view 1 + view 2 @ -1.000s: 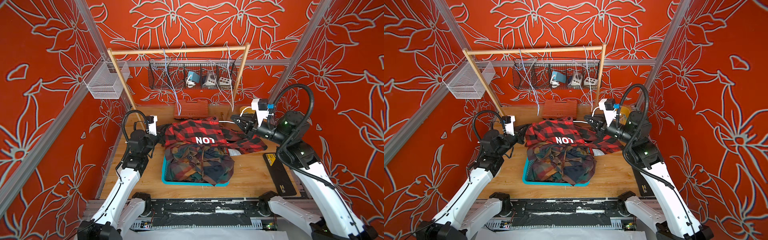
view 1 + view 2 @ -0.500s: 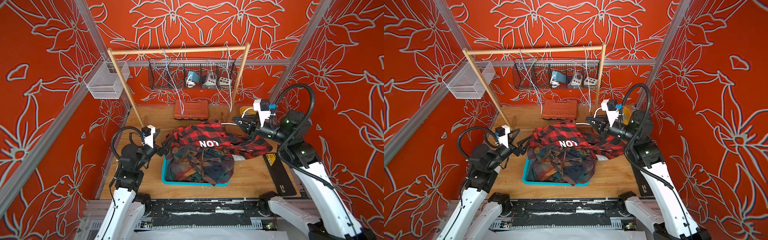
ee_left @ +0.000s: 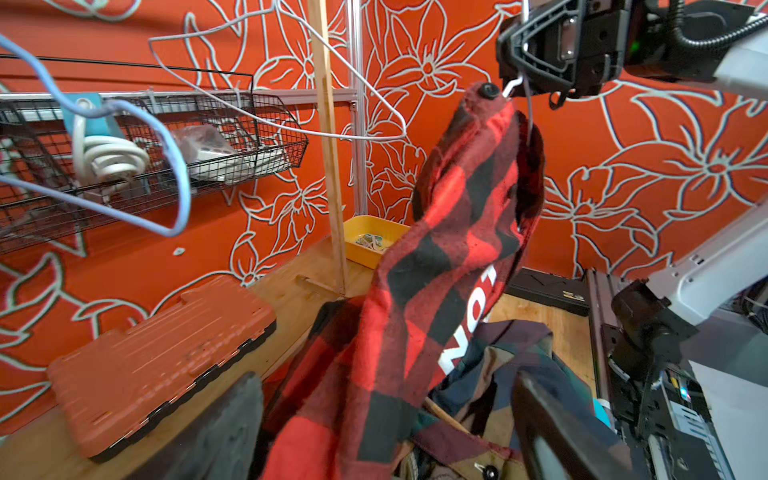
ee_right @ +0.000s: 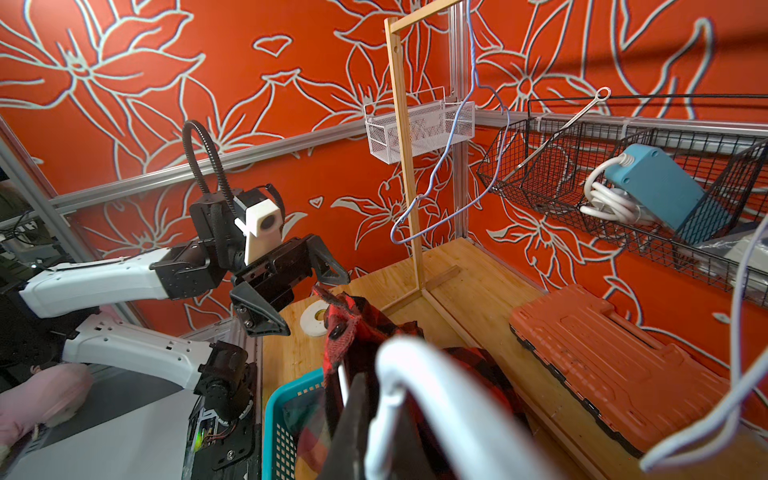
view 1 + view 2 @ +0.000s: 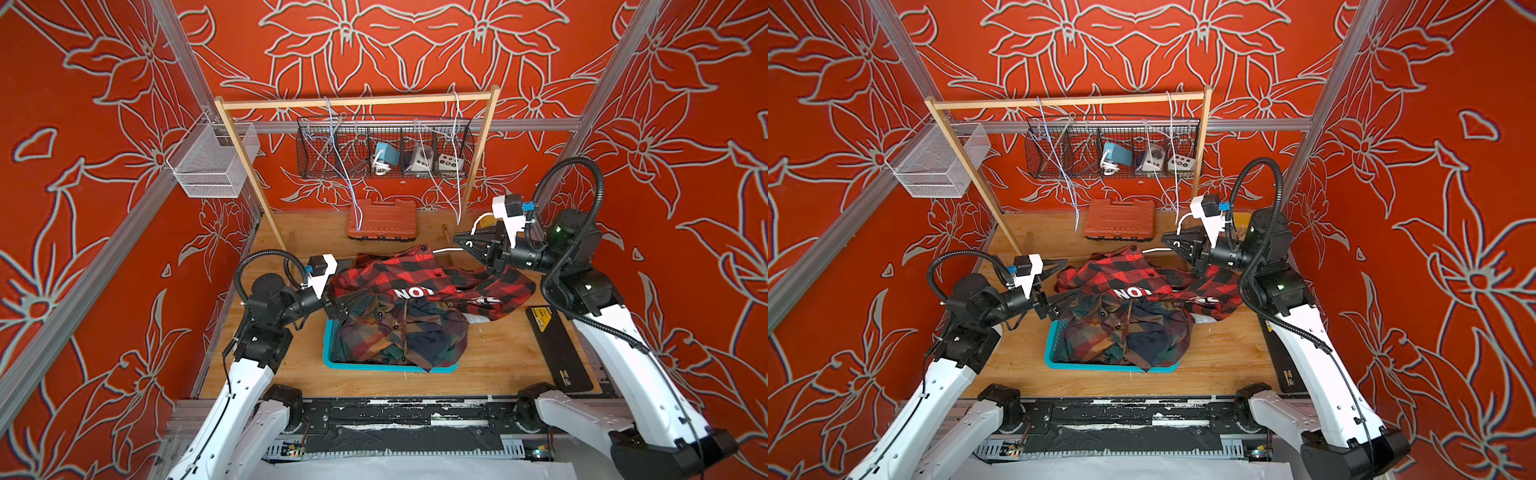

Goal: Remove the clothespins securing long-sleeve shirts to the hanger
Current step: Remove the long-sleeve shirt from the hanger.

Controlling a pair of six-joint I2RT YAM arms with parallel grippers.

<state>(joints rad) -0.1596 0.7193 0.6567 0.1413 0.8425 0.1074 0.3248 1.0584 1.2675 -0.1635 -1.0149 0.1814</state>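
Note:
My right gripper is shut on a white wire hanger. The red-and-black long-sleeve shirt hangs from it, lifted at one end. Its other end lies on two dark plaid shirts heaped in a teal basket. My left gripper stands open at the red shirt's left edge, and cloth shows between its fingers in the left wrist view. The only clothespins I see lie in a yellow tray.
A wooden rack at the back carries a bare blue hanger and a bare white hanger. An orange tool case lies under it, with a black wire basket on the wall. A black pad lies at the right.
My left gripper opened, let go of the red shirt's left edge and drew back toward the front. The shirt's left side sagged onto the pile. The right gripper barely shifted.

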